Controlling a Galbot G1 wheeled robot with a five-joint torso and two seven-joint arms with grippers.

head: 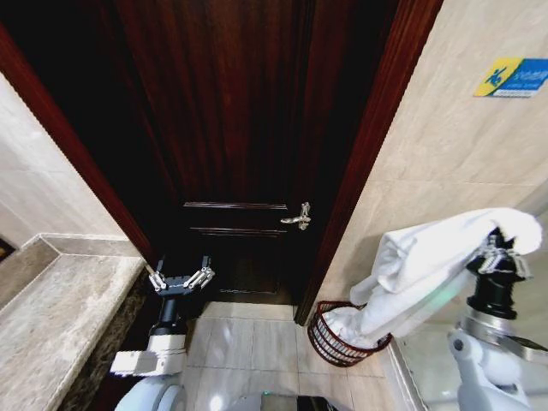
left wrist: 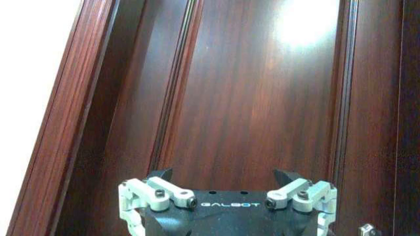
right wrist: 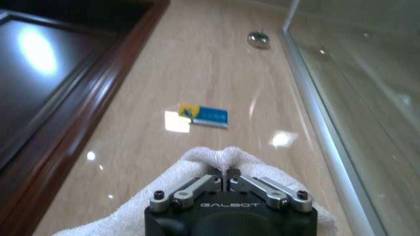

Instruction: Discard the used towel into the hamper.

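Observation:
A white towel (head: 428, 270) hangs from my right gripper (head: 499, 248), which is shut on its upper end at the right of the head view. The towel's lower end droops into the hamper (head: 330, 344), a dark reddish-brown woven basket on the floor by the door frame. In the right wrist view the closed fingers (right wrist: 227, 183) pinch a fold of the towel (right wrist: 223, 156). My left gripper (head: 181, 278) is held up in front of the dark wooden door, open and holding nothing; the left wrist view shows the left gripper (left wrist: 223, 178) with its fingers spread wide.
A dark wooden door (head: 231, 128) with a metal handle (head: 297, 219) fills the middle. A stone counter (head: 51, 317) runs along the left. Beige tiled wall (head: 462, 145) with a blue sign (head: 514, 77) stands on the right, above a glass panel (head: 428, 364).

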